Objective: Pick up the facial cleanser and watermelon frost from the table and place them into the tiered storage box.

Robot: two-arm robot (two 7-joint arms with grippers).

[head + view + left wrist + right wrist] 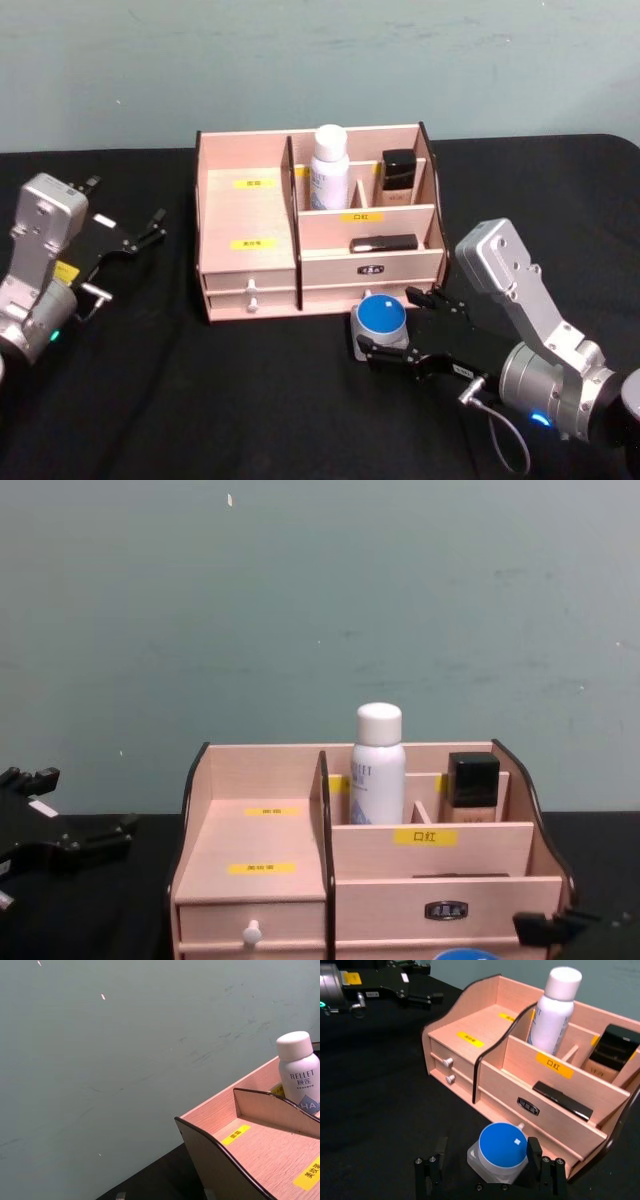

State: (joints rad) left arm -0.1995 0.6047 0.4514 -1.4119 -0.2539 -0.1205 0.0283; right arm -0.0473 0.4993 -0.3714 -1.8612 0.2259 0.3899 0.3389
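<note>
The facial cleanser (329, 165) (554, 1010) (378, 765) (298, 1072), a white bottle, stands upright in a back middle compartment of the tiered storage box (250, 215) (470, 1025) (260, 840) (260, 1150). On the black table just in front of the box sits the watermelon frost (383, 318) (502, 1145), a squat jar with a blue lid. My right gripper (389, 322) (487, 1162) is open, low at the table, with one finger on each side of the jar. My left gripper (153, 227) (422, 982) hovers open to the left of the box, holding nothing.
A black-capped beige bottle (398, 175) (612, 1050) stands in the back right compartment. A flat black item (384, 243) (562, 1100) lies in the front middle compartment. The box's wide left tiers are bare. A teal wall rises behind the table.
</note>
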